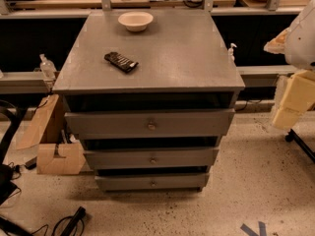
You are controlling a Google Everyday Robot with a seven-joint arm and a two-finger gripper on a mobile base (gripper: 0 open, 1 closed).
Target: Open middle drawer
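End effector (291,104) at right edge, grip state unclear; middle drawer (123,158) well left, lower.

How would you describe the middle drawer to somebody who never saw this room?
Left of the end effector stands a grey cabinet with a white bowl on top. The middle drawer is the second of its three stacked fronts, shorter than the top one, taller than the bottom one.
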